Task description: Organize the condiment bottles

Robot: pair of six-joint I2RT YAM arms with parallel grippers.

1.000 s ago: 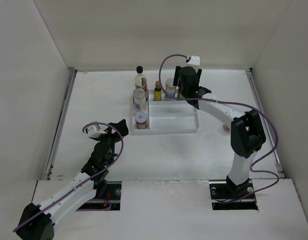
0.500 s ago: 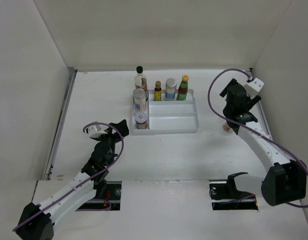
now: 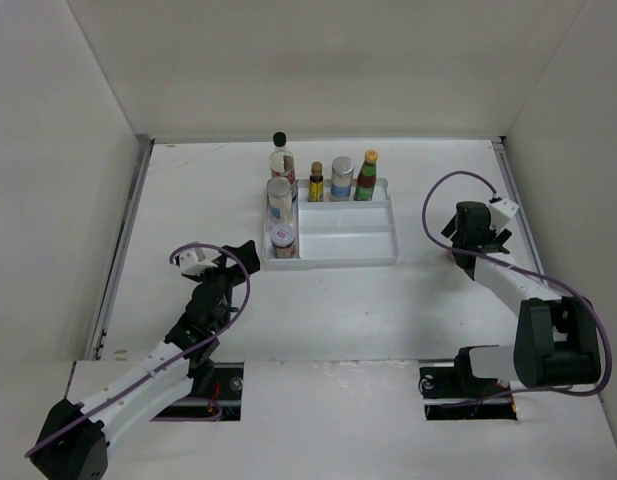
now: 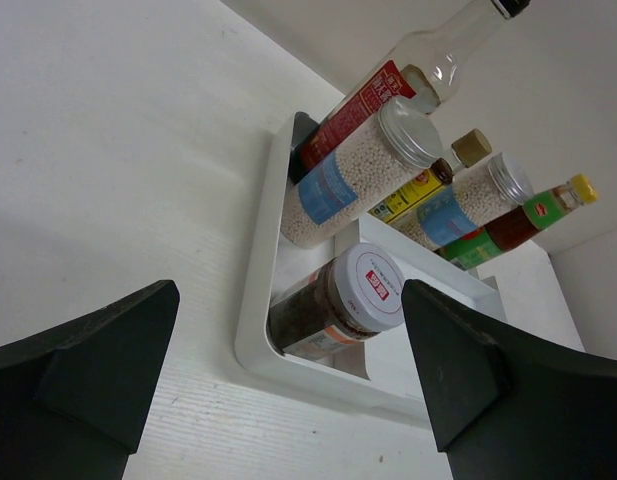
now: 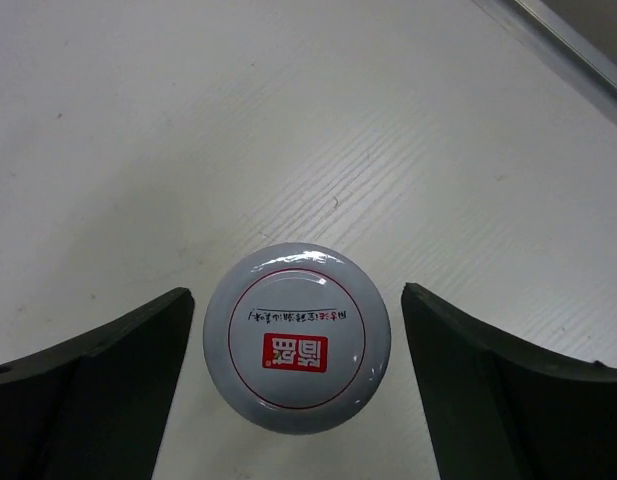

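Overhead, we see a white table (image 3: 338, 300) between plain walls (image 3: 338, 70). Right of the tray (image 3: 348, 255), our right gripper (image 5: 293, 300) straddles a jar (image 5: 296, 338), fingers apart; the left gripper (image 4: 288, 292) is spread too.

White jar lid (image 5: 297, 337) (thin red ring, red label); white tray (image 3: 348, 242).

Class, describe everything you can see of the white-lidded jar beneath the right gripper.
Seen from straight above, the jar mostly shows its round, glossy white lid: a thin red ring, a line of small dark characters, a red square logo. It stands upright on the white table. The open right gripper flanks it, with a gap on each side, touching nothing.
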